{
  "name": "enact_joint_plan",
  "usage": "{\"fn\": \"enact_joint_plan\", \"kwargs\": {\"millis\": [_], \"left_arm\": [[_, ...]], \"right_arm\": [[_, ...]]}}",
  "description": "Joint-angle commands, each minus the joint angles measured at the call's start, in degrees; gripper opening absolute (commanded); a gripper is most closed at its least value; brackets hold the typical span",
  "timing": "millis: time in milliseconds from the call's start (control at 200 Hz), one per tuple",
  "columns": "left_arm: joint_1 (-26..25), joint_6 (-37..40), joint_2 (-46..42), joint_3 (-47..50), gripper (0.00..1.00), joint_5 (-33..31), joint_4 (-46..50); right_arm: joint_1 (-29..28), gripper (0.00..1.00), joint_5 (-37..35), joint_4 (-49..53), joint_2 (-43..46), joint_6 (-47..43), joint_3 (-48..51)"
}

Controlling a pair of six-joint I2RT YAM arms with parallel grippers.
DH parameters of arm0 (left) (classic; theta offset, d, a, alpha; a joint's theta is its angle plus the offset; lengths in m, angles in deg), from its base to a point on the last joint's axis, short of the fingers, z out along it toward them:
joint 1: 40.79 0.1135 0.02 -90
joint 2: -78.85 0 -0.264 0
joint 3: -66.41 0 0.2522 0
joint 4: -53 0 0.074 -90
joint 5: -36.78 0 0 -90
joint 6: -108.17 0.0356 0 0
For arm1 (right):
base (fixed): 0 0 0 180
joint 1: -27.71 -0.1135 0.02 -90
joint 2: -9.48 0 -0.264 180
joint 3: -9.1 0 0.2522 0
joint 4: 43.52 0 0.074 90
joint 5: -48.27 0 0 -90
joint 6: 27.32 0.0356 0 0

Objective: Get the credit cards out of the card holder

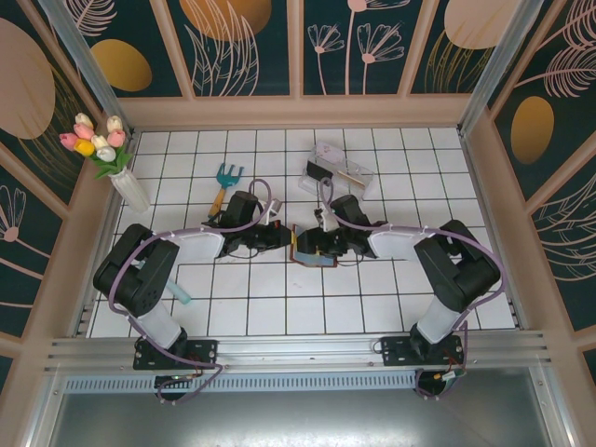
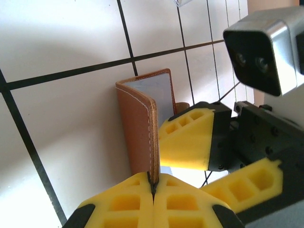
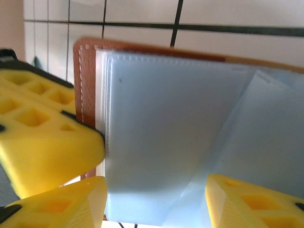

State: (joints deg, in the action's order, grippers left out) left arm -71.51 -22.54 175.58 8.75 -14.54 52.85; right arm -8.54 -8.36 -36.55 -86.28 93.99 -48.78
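card holder: blurred | right side: cropped | pockets: contents unclear

Reddish-brown card holder, blue-grey pockets

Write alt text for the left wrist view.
The left hand is pinched shut on the edge of a brown leather holder, which stands open on white tiles. From the right, the right hand, its yellow fingers apart, reaches toward the holder's blue-grey inside.
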Motion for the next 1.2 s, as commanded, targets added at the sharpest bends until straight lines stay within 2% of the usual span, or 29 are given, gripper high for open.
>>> {"fn": "enact_joint_plan", "kwargs": {"millis": [0,215,350,580,736,1026,1106,1196], "left_arm": [[-0.1,0.6,0.6,-1.6,0.0,1.3,-1.7],[-0.1,0.4,0.8,-1.5,0.0,1.7,-1.6],[-0.1,0.5,0.8,-1.6,0.0,1.5,-1.4],[-0.1,1.2,0.8,-1.8,0.0,0.9,-0.4],[0.0,1.8,0.7,-1.9,0.0,0.1,0.6],[0.4,2.6,0.7,-2.0,0.0,-1.5,2.6],[0.6,2.8,0.8,-2.2,0.0,-1.7,3.1],[0.7,3.6,0.8,-2.9,0.0,-2.8,5.0]], "right_arm": [[-1.8,0.6,-2.7,3.7,-0.8,-3.8,-1.9],[-2.3,0.63,-2.4,2.9,-2.3,-3.6,-2.2],[-2.4,0.63,-4.7,4.6,-3.2,-3.6,-2.9],[-2.2,0.5,-4.5,4.7,-4.0,-3.8,-2.8],[-1.5,0.35,-3.4,4.8,-4.1,-3.9,-2.8],[-0.9,0.22,-4.1,4.9,-2.9,-4.2,-2.2],[-0.8,0.24,-4.1,5.1,-2.2,-4.2,-2.4],[-0.8,0.36,-4.4,5.4,-0.4,-3.8,-2.8]]}}
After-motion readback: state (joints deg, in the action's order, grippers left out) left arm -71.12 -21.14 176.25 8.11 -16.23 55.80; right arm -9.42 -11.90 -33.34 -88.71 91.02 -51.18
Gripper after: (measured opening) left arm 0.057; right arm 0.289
